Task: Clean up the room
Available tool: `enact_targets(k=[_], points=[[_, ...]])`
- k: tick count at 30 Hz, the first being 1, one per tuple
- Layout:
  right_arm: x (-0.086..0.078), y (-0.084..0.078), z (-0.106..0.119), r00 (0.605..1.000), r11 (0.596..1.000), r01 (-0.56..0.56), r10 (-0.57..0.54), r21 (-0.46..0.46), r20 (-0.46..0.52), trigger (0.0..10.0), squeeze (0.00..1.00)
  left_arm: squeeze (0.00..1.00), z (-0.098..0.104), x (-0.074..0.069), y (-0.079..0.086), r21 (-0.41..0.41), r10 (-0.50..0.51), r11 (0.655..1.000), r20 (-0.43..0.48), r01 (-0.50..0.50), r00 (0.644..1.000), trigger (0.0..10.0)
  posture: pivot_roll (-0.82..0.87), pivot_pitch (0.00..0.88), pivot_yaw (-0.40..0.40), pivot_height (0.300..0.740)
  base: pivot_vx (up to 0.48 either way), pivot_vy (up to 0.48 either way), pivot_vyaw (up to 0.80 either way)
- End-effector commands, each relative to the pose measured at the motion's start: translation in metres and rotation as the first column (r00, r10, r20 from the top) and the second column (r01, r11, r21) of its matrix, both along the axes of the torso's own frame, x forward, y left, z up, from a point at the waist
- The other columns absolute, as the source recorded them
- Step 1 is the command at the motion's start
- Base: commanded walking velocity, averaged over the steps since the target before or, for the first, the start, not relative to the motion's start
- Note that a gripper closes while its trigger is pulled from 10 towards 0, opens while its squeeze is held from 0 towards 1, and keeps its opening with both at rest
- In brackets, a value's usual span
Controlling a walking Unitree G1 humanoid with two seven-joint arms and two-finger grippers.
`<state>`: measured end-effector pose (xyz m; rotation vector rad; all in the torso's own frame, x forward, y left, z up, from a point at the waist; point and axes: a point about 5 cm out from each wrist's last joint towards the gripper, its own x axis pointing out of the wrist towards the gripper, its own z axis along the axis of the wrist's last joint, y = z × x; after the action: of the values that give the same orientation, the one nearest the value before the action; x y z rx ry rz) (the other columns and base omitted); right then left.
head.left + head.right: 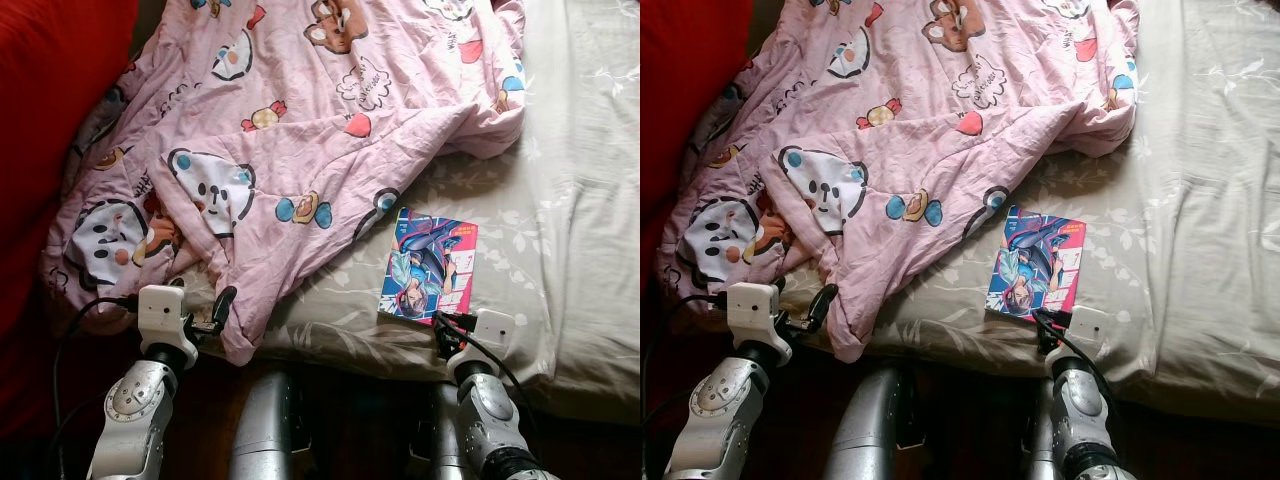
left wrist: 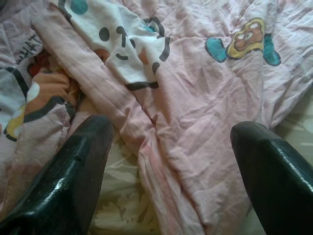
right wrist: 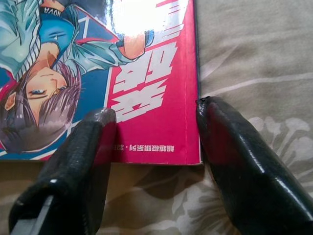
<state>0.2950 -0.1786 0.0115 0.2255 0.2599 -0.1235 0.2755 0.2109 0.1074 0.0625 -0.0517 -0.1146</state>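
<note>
Right gripper (image 3: pixel 154 127): fingers apart, straddling the near right corner of the comic book (image 1: pixel 430 265), apparently poised to pinch it. Book lies flat on the bed (image 1: pixel 560 200). Left gripper (image 2: pixel 171 147): spread over the pink blanket (image 1: pixel 300 120) hem.

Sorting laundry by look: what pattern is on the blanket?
The blanket is pink with cartoon animals and sweets, best seen in the left eye view.

Daylight bright and even across bed (image 1: pixel 560 150); floor below edge in deep shadow. Strong white glare on book (image 3: pixel 146 73) cover in right wrist view. Wrist fingers (image 2: pixel 73 181) slightly soft; head views sharp
</note>
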Motion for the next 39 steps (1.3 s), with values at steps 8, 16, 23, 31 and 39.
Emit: enact_targets(k=[8, 16, 23, 31, 39], points=[[-0.022, 0.016, -0.029, 0.990, 0.977, -0.015, 0.045, 0.212, -0.136, 10.0, 0.00, 0.00, -0.006, -0.008, 0.008, 0.023, 0.007, 1.000, -0.043, -0.006, 0.999, 10.0, 0.13, 0.382, 0.167, 0.618, 0.000, 0.000, 0.00], [-0.031, 0.019, -0.039, 0.983, 0.938, 0.019, 0.046, 0.345, -0.180, 10.0, 0.00, 0.00, -0.004, -0.009, 0.009, 0.030, 0.003, 1.000, -0.046, -0.001, 0.999, 10.0, 0.14, 0.383, 0.177, 0.618, 0.000, 0.000, 0.00], [-0.037, 0.018, -0.046, 0.978, 0.905, 0.075, 0.016, 0.420, -0.210, 10.0, 0.00, 0.00, -0.004, -0.010, 0.009, 0.039, -0.002, 0.999, -0.048, 0.004, 0.999, 10.0, 0.15, 0.388, 0.185, 0.618, 0.000, 0.000, 0.00], [-0.035, 0.021, -0.044, 0.982, 0.843, 0.107, -0.009, 0.528, -0.186, 10.0, 0.00, 0.00, -0.004, -0.012, 0.010, 0.047, -0.003, 0.999, -0.056, 0.006, 0.998, 10.0, 0.16, 0.396, 0.191, 0.618, 0.000, 0.000, 0.00], [-0.024, 0.027, -0.034, 0.993, 0.817, 0.057, 0.011, 0.573, -0.114, 2.5, 0.00, 0.00, -0.003, -0.012, 0.012, 0.056, 0.002, 0.998, -0.059, 0.002, 0.998, 10.0, 0.17, 0.394, 0.193, 0.618, 0.000, 0.000, 0.00]])
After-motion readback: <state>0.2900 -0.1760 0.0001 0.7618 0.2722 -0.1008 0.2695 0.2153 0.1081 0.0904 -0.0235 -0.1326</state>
